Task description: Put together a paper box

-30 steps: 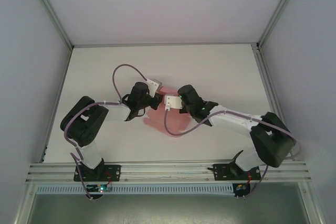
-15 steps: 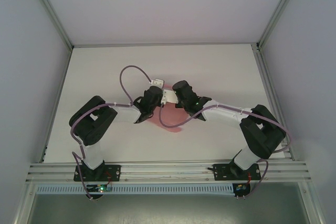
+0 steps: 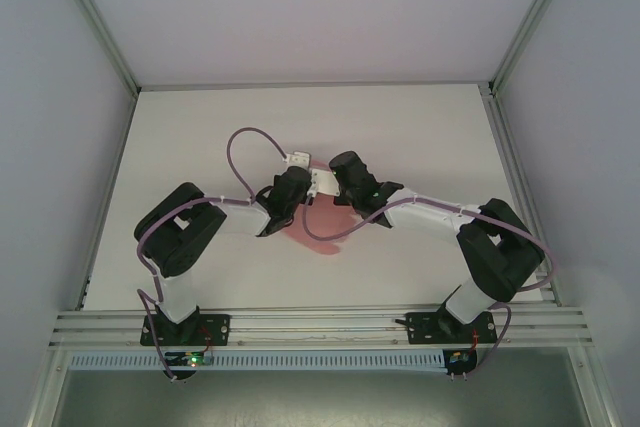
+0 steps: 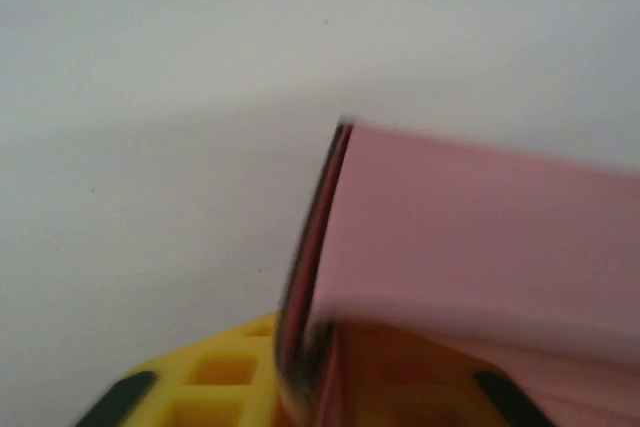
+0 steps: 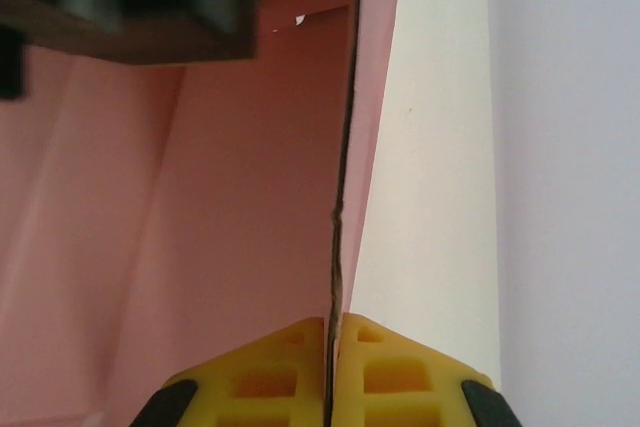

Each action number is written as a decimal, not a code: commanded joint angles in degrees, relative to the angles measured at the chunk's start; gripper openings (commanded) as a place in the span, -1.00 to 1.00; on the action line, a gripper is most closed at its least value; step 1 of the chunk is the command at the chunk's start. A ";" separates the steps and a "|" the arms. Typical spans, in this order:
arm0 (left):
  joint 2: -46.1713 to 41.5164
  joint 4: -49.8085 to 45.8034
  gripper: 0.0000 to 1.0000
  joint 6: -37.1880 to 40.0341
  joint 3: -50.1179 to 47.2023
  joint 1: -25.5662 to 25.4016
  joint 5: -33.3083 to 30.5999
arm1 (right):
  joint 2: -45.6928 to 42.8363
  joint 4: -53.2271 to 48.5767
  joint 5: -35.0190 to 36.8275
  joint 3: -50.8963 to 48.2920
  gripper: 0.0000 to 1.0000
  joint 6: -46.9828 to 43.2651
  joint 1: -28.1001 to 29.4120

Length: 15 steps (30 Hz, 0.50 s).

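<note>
At the paper box's (image 4: 480, 237) left edge, the left end effector (image 4: 300, 392) is blurred and half hidden by pink card, so I cannot tell its grip. The box lies mid-surface (image 3: 200, 127), mostly covered by both wrists. On its right, the right end effector (image 5: 333, 367) is clenched on an upright card edge.

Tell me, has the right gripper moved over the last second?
Yes. The right gripper, shut on the paper box, shifted slightly left and toward the table's far edge.
</note>
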 commanded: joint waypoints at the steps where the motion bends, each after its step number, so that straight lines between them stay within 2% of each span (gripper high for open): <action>1: 0.70 -6.07 -0.34 -0.08 -2.85 1.01 4.45 | 2.45 -7.84 -0.15 -0.79 -1.00 1.43 0.03; 3: -1.36 -6.72 -0.27 -1.29 -3.24 1.01 6.46 | 2.73 -6.60 0.64 -1.24 -1.00 1.12 0.40; 6: -4.59 -8.15 -0.26 -2.18 -3.85 0.99 7.65 | 3.00 -5.75 1.27 -1.38 -1.00 1.29 0.67; 8: -6.72 -9.43 -0.17 -2.05 -4.11 1.01 7.95 | 2.60 -4.55 1.33 -2.07 -1.00 0.59 0.90; 12: -10.48 -11.28 0.02 -2.30 -3.86 0.96 7.52 | 1.90 -3.73 1.72 -2.48 -1.00 -0.12 1.37; 15: -11.02 -13.71 0.02 -1.92 -1.72 1.23 5.52 | 1.27 -3.20 1.07 -2.48 -1.00 -0.20 1.37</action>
